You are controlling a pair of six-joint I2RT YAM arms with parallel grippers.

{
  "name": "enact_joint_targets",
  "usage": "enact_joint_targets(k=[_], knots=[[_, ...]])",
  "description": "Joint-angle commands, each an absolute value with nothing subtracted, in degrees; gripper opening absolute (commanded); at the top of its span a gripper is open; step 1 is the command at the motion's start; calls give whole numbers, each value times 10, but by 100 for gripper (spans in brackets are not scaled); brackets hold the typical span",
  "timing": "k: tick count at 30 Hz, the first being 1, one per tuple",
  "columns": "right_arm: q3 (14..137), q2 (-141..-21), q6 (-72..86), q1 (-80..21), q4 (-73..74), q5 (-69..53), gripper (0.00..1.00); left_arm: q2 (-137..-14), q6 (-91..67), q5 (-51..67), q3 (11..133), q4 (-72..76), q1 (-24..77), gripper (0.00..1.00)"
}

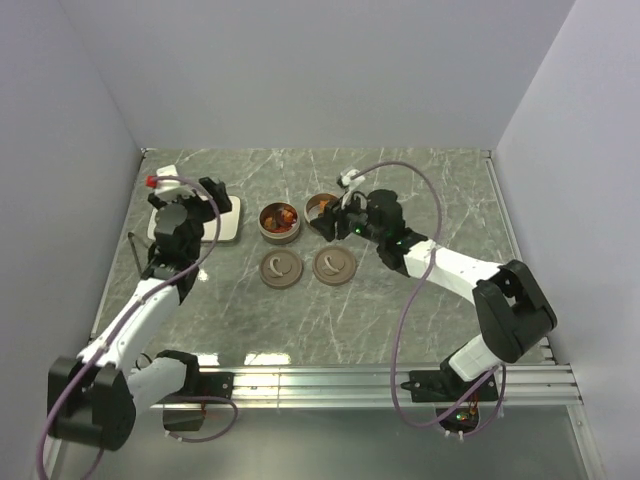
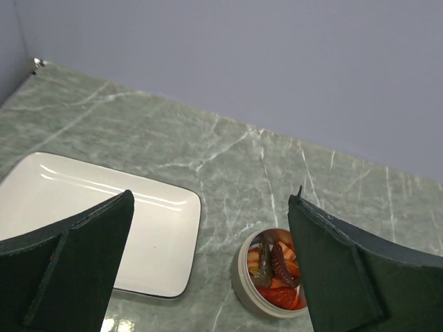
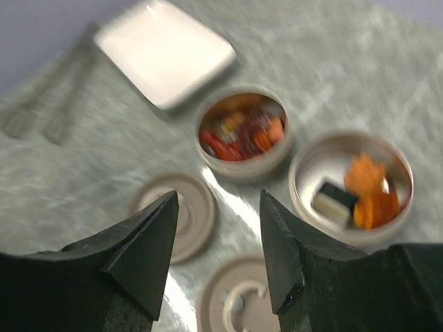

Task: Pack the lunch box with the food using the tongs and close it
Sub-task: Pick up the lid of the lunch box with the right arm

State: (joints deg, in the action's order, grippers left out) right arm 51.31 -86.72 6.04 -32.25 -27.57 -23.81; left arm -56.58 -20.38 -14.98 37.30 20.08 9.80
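My left gripper (image 2: 211,200) gapes empty and my right gripper (image 3: 218,204) hovers half-open, empty, above the round beige tins (image 3: 242,170) holding the red-orange food pieces (image 3: 239,133); descending carelessly could clip a rim, spilling them.

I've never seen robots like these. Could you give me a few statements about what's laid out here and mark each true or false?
1. Both round tins stand uncovered. True: the left tin and right tin show their contents, and the left lid and right lid lie beside them.
2. The white plate is heaped with food. False: it looks bare.
3. The left pincer grips the tongs. False: it is open and holds nothing. The tongs lie beside the plate.
4. The right tin holds orange pieces. True.
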Motion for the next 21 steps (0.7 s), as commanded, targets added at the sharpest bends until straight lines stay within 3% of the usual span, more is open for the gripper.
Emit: enact_joint_targets(k=[1, 11, 21], knots=[[527, -889, 34, -355, -177, -71, 58, -626, -201, -186, 391, 278, 122, 99], [540, -938, 59, -399, -95, 81, 56, -689, -211, -147, 383, 337, 127, 99], [490, -913, 66, -418, -101, 67, 55, -689, -217, -142, 389, 325, 127, 100]])
